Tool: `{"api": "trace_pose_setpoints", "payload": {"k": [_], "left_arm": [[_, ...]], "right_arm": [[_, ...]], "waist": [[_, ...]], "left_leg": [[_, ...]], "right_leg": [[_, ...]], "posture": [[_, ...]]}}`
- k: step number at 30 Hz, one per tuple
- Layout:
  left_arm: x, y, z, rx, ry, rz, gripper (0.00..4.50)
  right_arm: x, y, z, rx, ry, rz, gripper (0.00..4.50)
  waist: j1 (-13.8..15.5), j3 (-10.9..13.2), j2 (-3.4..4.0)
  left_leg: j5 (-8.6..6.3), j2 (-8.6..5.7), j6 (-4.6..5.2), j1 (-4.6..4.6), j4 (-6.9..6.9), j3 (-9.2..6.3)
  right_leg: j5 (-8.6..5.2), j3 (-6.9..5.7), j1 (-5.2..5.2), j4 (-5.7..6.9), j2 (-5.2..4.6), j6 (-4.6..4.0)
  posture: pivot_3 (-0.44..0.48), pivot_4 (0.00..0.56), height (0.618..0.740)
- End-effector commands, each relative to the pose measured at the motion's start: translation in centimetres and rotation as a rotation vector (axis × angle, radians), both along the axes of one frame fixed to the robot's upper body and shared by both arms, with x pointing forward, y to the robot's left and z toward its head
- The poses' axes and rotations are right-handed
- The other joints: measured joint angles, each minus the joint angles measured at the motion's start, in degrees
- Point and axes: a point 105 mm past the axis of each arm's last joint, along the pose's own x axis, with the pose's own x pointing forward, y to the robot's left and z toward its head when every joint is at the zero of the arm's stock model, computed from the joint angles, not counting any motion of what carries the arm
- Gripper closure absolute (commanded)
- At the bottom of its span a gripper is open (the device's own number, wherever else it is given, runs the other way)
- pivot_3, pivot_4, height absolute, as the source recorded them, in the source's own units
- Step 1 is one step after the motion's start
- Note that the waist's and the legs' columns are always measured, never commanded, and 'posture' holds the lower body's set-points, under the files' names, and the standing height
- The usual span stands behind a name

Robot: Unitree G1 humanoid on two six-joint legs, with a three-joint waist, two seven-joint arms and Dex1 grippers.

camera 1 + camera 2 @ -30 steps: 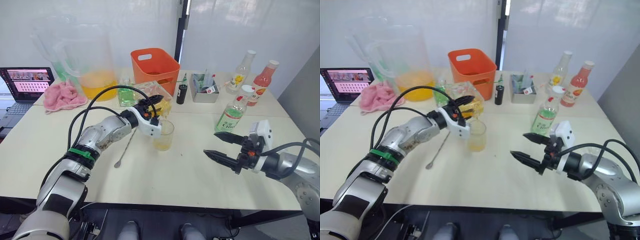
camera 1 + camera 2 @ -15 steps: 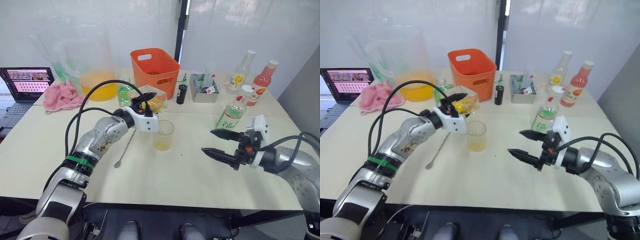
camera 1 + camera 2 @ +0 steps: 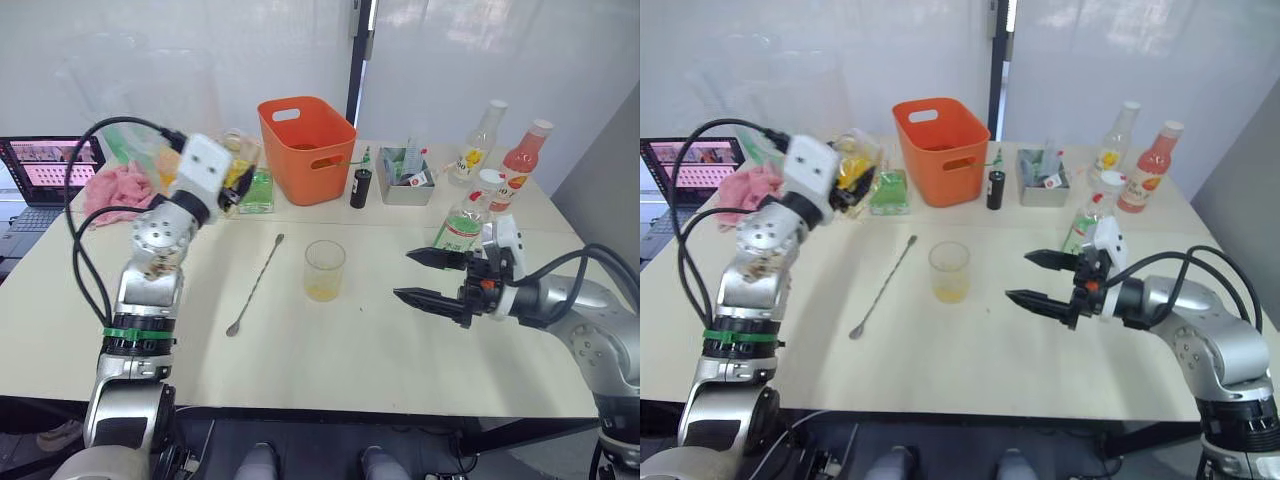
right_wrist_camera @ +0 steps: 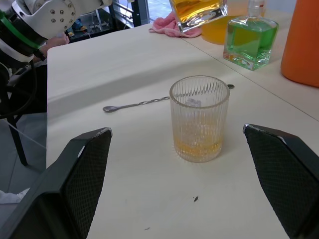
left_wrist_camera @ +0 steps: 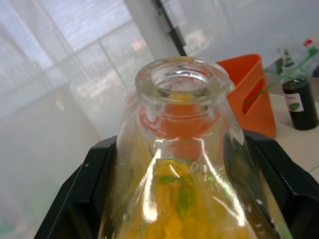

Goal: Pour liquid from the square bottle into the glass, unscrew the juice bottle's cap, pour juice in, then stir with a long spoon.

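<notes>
In the left eye view, your left pincer [image 3: 232, 180] is up in the upper left of the frame, clenched on the square bottle [image 3: 240, 165], lifted off the worktop [image 3: 330, 350] and well apart from the glass [image 3: 324, 270]. The glass stands at mid-frame with a shallow layer of yellow liquid in its base, so you can judge the first pour as done. The long spoon [image 3: 256, 285] lies flat, left of the glass, untouched. The juice bottle [image 3: 466, 222] stands right of centre with its white cap on, just behind your right pincer [image 3: 432, 278], which hangs released and empty. Uncapping, the juice pour and the stirring are all left.

In the right eye view, the worktop is a pale, matt slab. Along its far edge you have an orange basket [image 3: 940, 150], a small green bottle [image 3: 890, 190], a pink cloth [image 3: 745, 185], a laptop [image 3: 685, 165] at the left edge, and two more bottles at the upper right. White panels close off the room behind.

In the left wrist view, the square bottle's open neck [image 5: 182, 82] sits between the black fingers [image 5: 82, 199].

In the right wrist view, the glass stands centred between the wide-spread fingers [image 4: 79, 174].
</notes>
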Motion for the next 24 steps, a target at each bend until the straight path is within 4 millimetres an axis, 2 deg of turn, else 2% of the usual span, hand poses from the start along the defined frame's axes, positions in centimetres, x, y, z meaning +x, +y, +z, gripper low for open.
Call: {"api": "trace_pose_setpoints", "payload": {"k": [1,4,9,16,22,24], "left_arm": [[-1.1,3.3,3.1,-0.055,-0.071,0.104,1.70],[-1.0,5.8,2.4,-0.107,-0.015,0.189,1.70],[-1.0,7.5,1.7,-0.286,0.028,0.168,1.70],[-0.1,7.0,-0.2,-0.334,0.098,0.084,1.70],[1.0,5.7,-2.9,-0.274,0.159,0.024,1.70],[1.2,5.7,-3.2,-0.280,0.158,0.024,1.70]], "right_arm": [[0.1,0.3,1.2,0.014,-0.060,0.017,0.04],[0.0,0.8,1.4,0.023,-0.063,0.041,0.04],[0.0,0.8,1.5,0.021,-0.060,0.040,0.04],[-0.3,0.9,1.7,0.018,-0.060,0.050,0.04],[-0.5,1.1,1.3,0.022,-0.054,0.047,0.04],[-0.5,1.0,1.4,0.025,-0.055,0.039,0.04]], "waist": [[0.04,0.00,0.00],[-0.04,0.00,0.00],[0.33,0.00,-0.01],[0.63,-0.01,-0.02],[0.47,-0.01,-0.02],[0.44,-0.01,-0.02]], "left_leg": [[0.00,0.00,0.00,0.00,0.00,0.00],[0.00,0.00,0.00,0.00,0.00,-0.01],[0.00,0.00,0.00,-0.02,-0.01,-0.03],[0.00,0.00,-0.02,-0.02,0.00,-0.07],[0.00,0.00,-0.02,-0.01,-0.03,-0.08],[0.01,0.00,-0.02,-0.01,-0.03,-0.09]], "right_leg": [[0.00,0.00,0.00,-0.01,0.00,-0.01],[0.01,-0.01,0.00,-0.01,0.00,-0.02],[0.01,-0.03,0.00,-0.03,0.01,-0.02],[0.03,-0.10,0.09,-0.13,0.01,-0.04],[0.03,-0.12,0.08,-0.13,0.01,-0.05],[0.04,-0.12,0.08,-0.13,0.01,-0.06]], "posture": [[0.000,0.150,0.738],[0.000,0.150,0.738],[0.000,0.150,0.738],[0.000,0.150,0.738],[0.000,0.150,0.738],[0.000,0.150,0.738]]}}
